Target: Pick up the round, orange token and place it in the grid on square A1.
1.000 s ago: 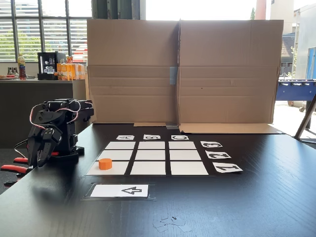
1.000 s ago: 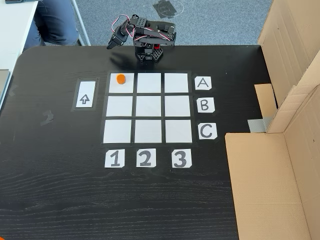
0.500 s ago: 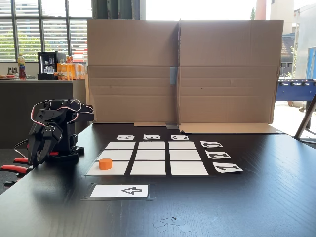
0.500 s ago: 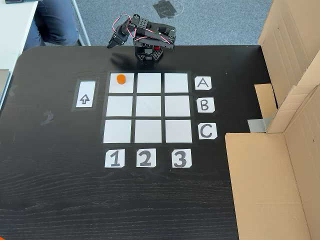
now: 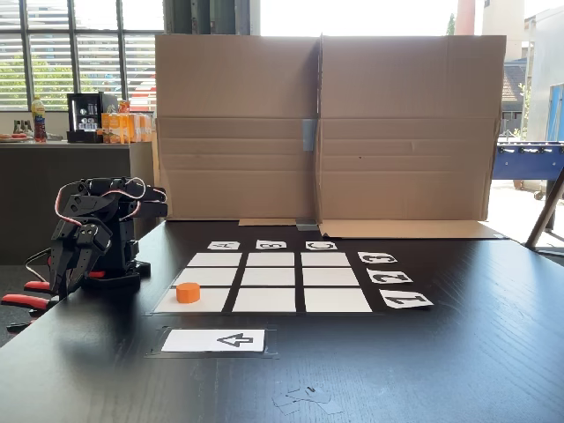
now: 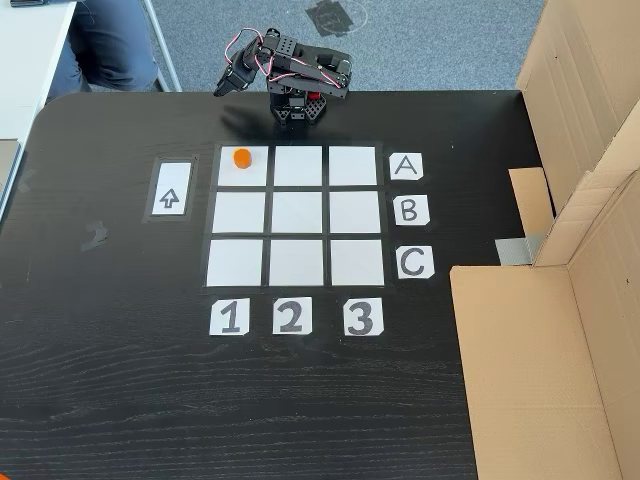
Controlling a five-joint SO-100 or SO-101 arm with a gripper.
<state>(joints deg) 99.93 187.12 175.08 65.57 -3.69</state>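
token (image 6: 241, 157) on grid (image 6: 296, 215) square A1, well clear of gripper | gripper (image 5: 69, 273) empty, closed-or-open cannot tell, folded at desk (image 6: 120, 380) edge; arm barely shifted over last second | judged: placement done, arm parked.

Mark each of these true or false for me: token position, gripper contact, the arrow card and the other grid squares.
1. The orange token lies on the grid square in row A, column 1. True.
2. The gripper is clamped on the token. False: it hangs beside the arm's base, apart from the token and off the grid.
3. The arrow card sits outside the grid, next to column 1. True.
4. A second token lies on the centre square. False: the other eight squares are bare.
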